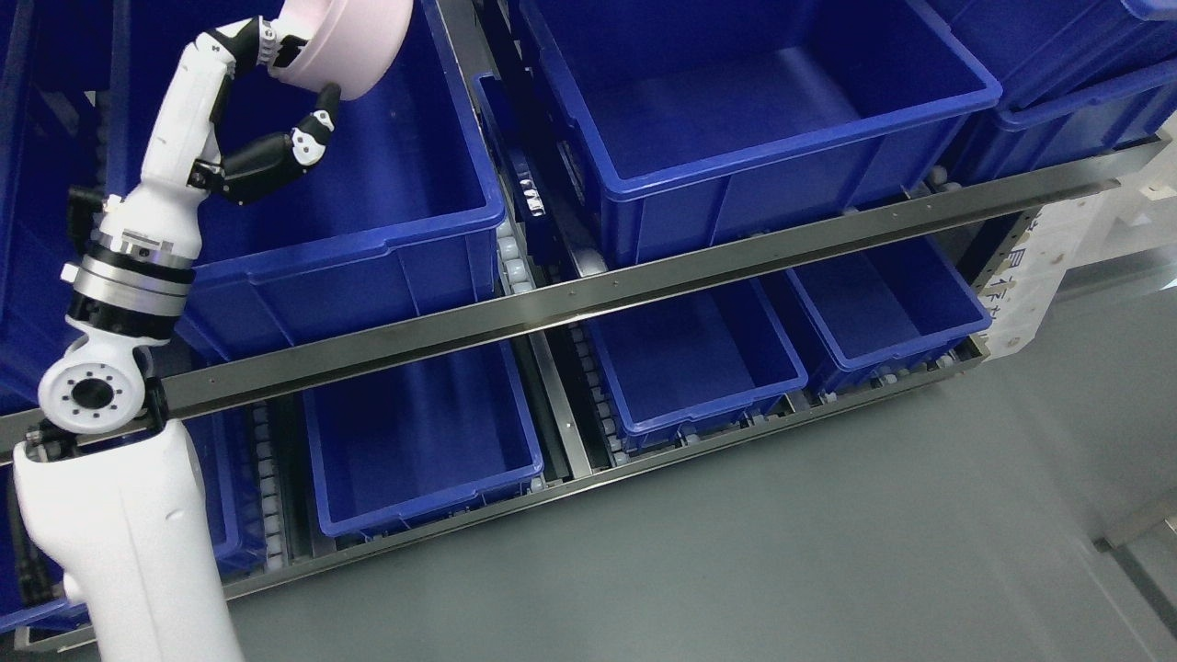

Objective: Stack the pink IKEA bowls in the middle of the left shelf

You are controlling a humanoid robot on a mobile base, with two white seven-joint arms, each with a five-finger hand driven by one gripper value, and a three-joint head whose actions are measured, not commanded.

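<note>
Gripping pink bowl (348, 41) — L-hand fingers (317, 129) round rim.

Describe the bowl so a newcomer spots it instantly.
Start at the shelf's metal rail running across the picture, then go up to the large blue bin at upper left. Above it, at the top edge, the left hand grips a tilted pink bowl, the only pink thing among the blue bins.
</note>
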